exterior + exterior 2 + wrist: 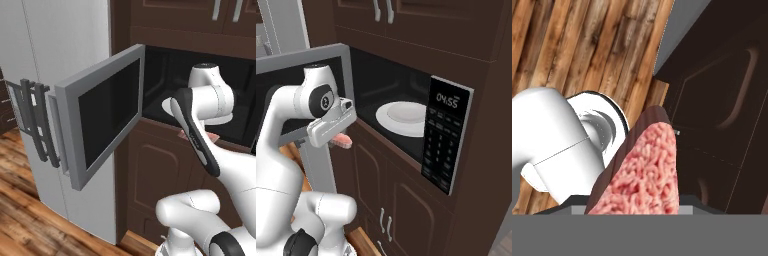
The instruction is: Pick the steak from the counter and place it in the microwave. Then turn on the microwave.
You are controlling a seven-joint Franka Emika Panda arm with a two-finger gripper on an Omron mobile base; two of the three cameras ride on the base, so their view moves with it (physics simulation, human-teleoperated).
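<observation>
Claw (340, 141) fingertips hidden behind steak (649, 175) in hand view; steak's lower end cut off at bottom. In left base view arm covers most of plate (166, 105) and steak, just a pink sliver by the wrist. Microwave (448, 132) keypad labels too small to read. Door (301, 54) cut off at left edge, right base view.

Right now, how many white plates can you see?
1. The round white plate sits inside the open microwave, on its floor left of the keypad. Others may be hidden behind the arm.
</observation>
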